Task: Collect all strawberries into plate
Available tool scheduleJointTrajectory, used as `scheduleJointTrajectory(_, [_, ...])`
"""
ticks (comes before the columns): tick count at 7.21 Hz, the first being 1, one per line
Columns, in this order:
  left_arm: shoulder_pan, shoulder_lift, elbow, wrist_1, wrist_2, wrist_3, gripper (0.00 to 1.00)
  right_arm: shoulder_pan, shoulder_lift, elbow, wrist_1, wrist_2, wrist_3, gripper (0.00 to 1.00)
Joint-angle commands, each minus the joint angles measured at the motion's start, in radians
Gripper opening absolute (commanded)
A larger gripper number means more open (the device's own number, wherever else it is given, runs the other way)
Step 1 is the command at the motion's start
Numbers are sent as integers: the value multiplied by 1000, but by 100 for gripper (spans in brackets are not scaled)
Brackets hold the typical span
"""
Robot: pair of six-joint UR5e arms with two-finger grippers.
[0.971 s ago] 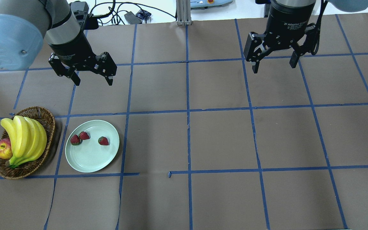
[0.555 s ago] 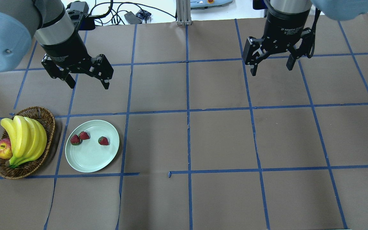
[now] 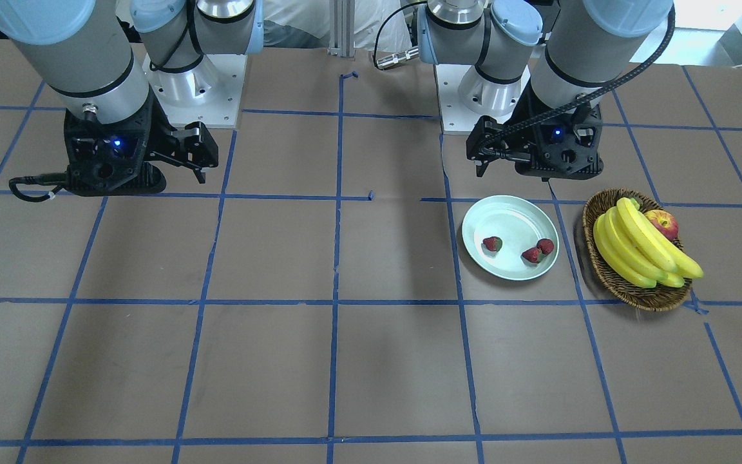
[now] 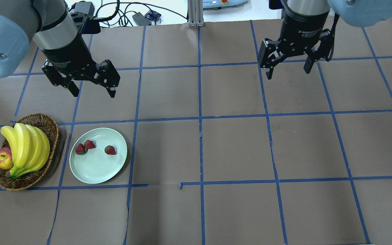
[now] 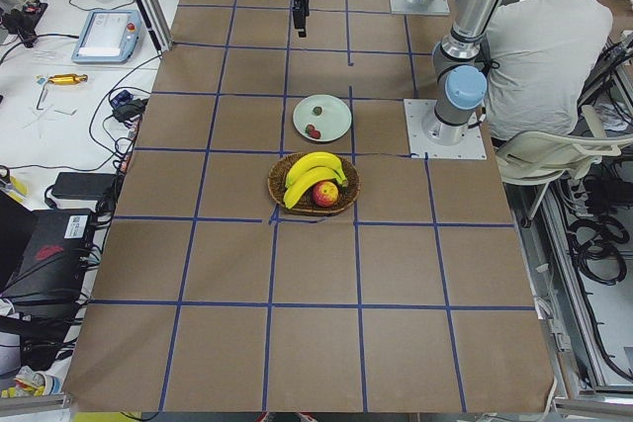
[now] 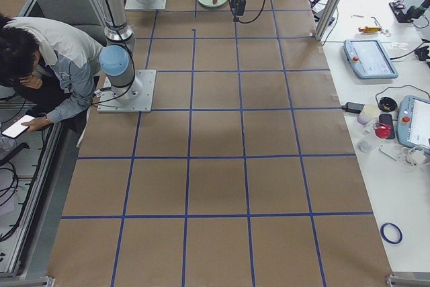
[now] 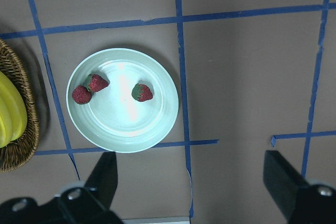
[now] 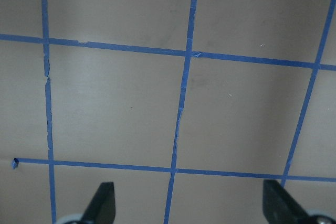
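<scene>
Strawberries (image 4: 90,144): three, red with green tops, all lying inside the plate (image 4: 97,172). Two of them touch each other on the side toward the basket (image 4: 53,126). The third lies apart from that pair, toward the plate's opposite rim.
Plate: pale mint, round and shallow, flat on the tabletop (image 4: 237,149). It sits just beside the basket without touching it. The half of it away from the berries is bare.
Basket: brown wicker, at the robot's left end of the tabletop. It holds a bunch of yellow bananas (image 4: 26,146) and a red-yellow apple (image 4: 2,159), which is tucked against the bananas on the side away from the plate.
Left pincer (image 4: 94,92): released, jaws spread wide with nothing between them. It hangs above the tabletop, farther out than the plate and apart from it. In its wrist view the plate and all three berries show ahead of the two dark fingers (image 7: 102,177).
Right pincer (image 4: 288,72): released too, jaws wide and empty. It is raised over brown paper on the robot's right half, well apart from the plate. Its wrist view shows only paper and blue tape lines (image 8: 181,108).
Tape lines: they mark the tabletop into squares.
Person (image 5: 549,27): seated beside the robot's base in the side views.
</scene>
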Motion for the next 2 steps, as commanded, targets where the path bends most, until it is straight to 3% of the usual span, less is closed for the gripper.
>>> scheduleJointTrajectory(1, [0, -2, -4, 0, 4, -6, 100, 1, -3, 4, 9, -3, -2, 100])
scheduleJointTrajectory(2, [0, -6, -8, -3, 4, -6, 100, 1, -1, 4, 7, -4, 0, 100])
